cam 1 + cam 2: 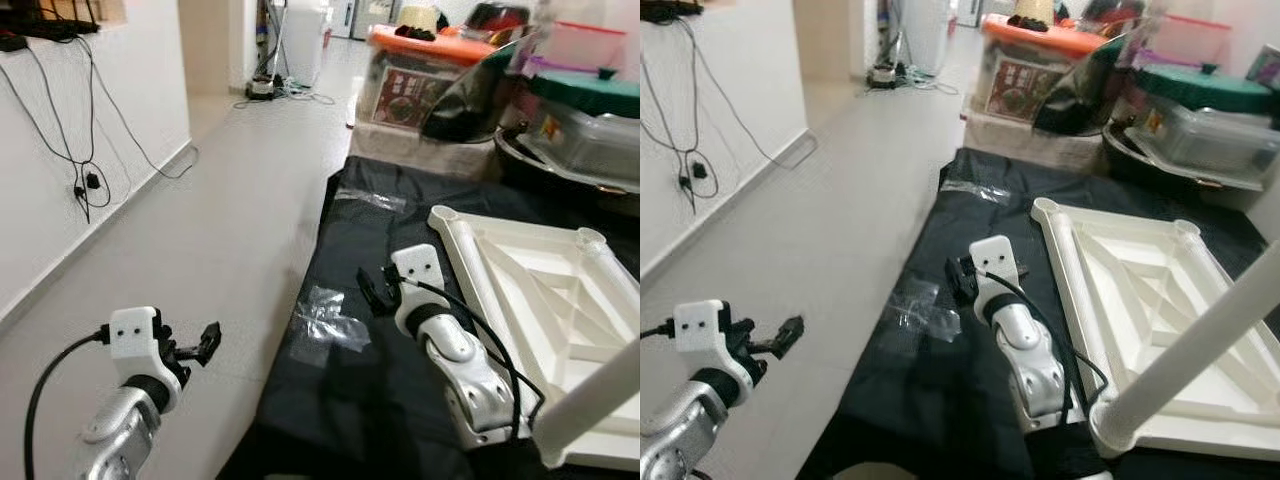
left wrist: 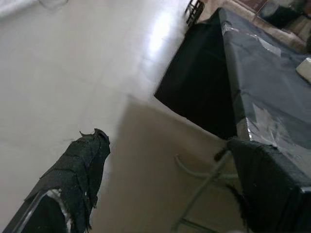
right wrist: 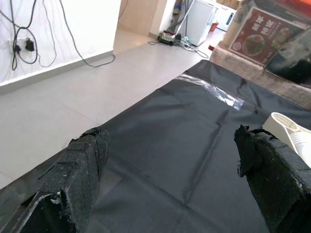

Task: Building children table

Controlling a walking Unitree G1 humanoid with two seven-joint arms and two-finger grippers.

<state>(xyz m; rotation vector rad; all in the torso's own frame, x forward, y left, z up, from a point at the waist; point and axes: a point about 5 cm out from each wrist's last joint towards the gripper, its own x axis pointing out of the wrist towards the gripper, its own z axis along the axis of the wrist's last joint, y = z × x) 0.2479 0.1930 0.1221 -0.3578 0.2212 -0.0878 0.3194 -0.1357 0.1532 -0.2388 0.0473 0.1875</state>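
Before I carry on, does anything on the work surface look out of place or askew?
Nothing looks damaged. The white plastic table top lies upside down on the black sheet, ribs up, as assembly needs. One white tubular leg stands tilted in its near corner socket. Both pincers, left and right, are open and empty.

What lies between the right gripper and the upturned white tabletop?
Only bare black sheet separates the right gripper from the tabletop, seen in the left eye view.

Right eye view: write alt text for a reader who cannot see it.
An upturned white plastic tabletop lies on a black sheet, with one white leg standing in its near corner socket. The right pincer hovers open over the sheet beside the tabletop's edge, and the left pincer is open above the pale floor.
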